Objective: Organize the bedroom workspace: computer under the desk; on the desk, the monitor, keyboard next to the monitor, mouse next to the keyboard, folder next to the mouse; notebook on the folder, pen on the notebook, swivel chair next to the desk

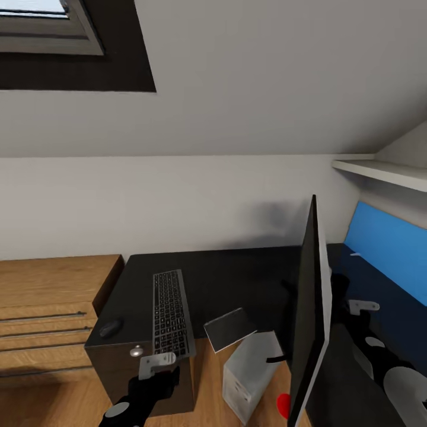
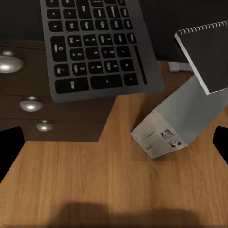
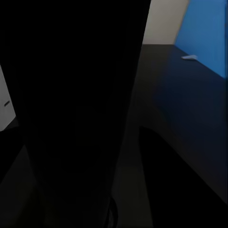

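While head view catches left jaws just short of keyboard, left wrist view adds detail: dark fingertips spread wide, nothing between, keyboard overhanging counter edge ahead of jaws. Beyond keyboard: notebook jutting over computer on wood floor. Mouse beside keyboard. Monitor edge-on, base cut off. Right jaws behind monitor; spread impossible to tell. Right wrist view mostly black.
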{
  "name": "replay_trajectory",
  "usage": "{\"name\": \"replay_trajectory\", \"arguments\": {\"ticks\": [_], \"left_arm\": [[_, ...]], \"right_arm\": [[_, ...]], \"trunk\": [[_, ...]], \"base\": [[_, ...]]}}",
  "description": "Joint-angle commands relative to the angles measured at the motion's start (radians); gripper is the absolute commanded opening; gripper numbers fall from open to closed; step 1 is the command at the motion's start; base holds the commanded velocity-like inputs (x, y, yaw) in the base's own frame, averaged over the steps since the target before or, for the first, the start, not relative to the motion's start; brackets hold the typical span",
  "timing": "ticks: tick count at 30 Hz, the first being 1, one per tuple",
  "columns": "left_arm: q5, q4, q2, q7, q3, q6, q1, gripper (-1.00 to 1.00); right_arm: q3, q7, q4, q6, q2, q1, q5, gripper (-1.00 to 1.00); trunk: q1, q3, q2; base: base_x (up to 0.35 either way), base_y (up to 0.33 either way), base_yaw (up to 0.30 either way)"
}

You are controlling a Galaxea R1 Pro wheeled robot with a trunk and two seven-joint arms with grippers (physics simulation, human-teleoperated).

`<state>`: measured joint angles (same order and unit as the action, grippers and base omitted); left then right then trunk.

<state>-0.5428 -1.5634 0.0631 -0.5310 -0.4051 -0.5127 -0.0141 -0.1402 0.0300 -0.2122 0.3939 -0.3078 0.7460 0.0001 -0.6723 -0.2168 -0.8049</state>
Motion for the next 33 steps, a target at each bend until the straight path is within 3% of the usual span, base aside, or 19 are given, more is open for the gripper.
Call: {"name": "replay_trajectory", "arguments": {"ticks": [1,12,33], "left_arm": [[-0.009,-0.002,0.001,-0.01,-0.002,-0.001,-0.001,1.0],[-0.009,-0.005,0.005,-0.011,-0.001,-0.001,-0.001,1.0],[-0.009,-0.016,0.016,-0.01,-0.001,-0.001,-0.001,1.0]], "right_arm": [[-0.005,0.002,0.001,0.002,-0.001,0.001,-0.005,-1.0],[-0.008,-0.052,0.001,-0.004,-0.004,0.001,-0.007,-1.0],[-0.009,-0.052,0.001,-0.004,-0.006,0.001,-0.011,-1.0]], "trunk": [[0.0,-0.001,-0.001],[0.0,-0.001,-0.001],[0.0,-0.001,-0.001]], "base": [[-0.024,0.0,0.0],[-0.004,0.0,0.0],[0.0,0.0,0.0]]}}
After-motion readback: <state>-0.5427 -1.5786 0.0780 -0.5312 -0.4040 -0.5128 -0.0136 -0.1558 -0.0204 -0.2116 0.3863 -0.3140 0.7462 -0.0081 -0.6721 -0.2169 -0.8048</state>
